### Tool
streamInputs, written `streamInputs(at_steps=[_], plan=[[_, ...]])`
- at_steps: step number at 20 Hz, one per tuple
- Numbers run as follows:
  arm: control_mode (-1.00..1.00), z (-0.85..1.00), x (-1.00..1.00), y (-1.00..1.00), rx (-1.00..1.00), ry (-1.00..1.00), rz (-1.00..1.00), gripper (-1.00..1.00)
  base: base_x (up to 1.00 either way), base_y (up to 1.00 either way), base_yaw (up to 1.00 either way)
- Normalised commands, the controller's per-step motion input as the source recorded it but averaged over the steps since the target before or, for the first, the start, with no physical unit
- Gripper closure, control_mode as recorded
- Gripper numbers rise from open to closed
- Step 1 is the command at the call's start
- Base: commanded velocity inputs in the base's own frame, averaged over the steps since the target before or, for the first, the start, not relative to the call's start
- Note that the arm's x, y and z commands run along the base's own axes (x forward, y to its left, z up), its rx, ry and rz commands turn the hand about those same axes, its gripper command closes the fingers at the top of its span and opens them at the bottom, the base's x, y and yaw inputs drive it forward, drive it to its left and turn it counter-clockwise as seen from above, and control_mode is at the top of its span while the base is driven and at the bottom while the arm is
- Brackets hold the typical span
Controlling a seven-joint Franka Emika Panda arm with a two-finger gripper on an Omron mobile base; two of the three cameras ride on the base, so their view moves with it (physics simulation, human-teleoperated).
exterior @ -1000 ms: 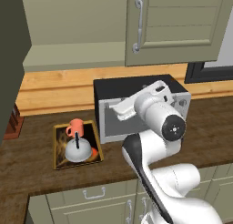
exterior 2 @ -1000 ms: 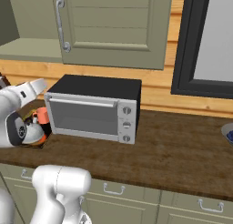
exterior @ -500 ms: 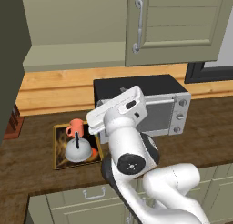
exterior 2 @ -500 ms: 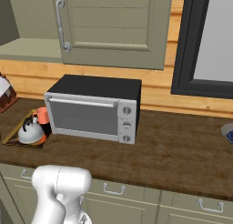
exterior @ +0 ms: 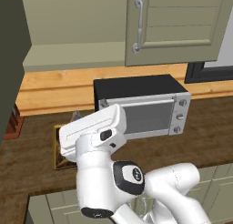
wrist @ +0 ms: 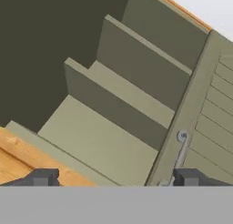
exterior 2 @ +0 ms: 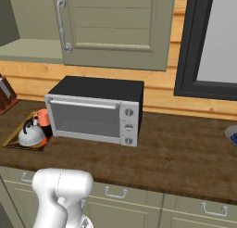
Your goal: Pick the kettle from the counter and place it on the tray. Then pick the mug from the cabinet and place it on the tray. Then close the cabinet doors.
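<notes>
In the right base view the kettle (exterior 2: 31, 135) and the salmon mug (exterior 2: 42, 117) both stand on the tray (exterior 2: 14, 138), at the left end of the counter (exterior 2: 176, 148). My arm covers them in the left base view, where only a strip of the tray's rim (exterior: 56, 148) shows. My gripper (wrist: 116, 177) is open and holds nothing. It faces the open cabinet's pale shelves (wrist: 100, 141), beside the shut right door (wrist: 214, 127) and its handle (wrist: 180, 150). The left door (exterior: 11, 59) hangs open, a dark panel at the frame's left.
A microwave (exterior 2: 95, 111) sits on the counter right of the tray. A knife block (exterior 2: 4, 92) stands at the far left, and a pale grey bowl with blue things in it at the right edge. A dark-framed window (exterior 2: 208, 41) is on the wall. Green drawer fronts (exterior 2: 115, 199) run below the counter.
My arm has swung left and up close in front of the left base camera. It has left the right base view, uncovering the tray. The gripper stays open.
</notes>
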Motion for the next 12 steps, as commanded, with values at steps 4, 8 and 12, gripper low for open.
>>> streamInputs(at_steps=[4,8,12], plan=[[-1.0,0.03,-0.69,0.43,0.0,-0.28,-0.02,-1.0,0.0,0.0,0.0],[-1.0,0.01,-0.3,0.58,-0.02,-0.18,-0.17,-1.0,0.0,0.0,0.0],[-1.0,0.0,-0.03,0.65,-0.04,-0.13,-0.2,-1.0,0.0,0.0,0.0]])
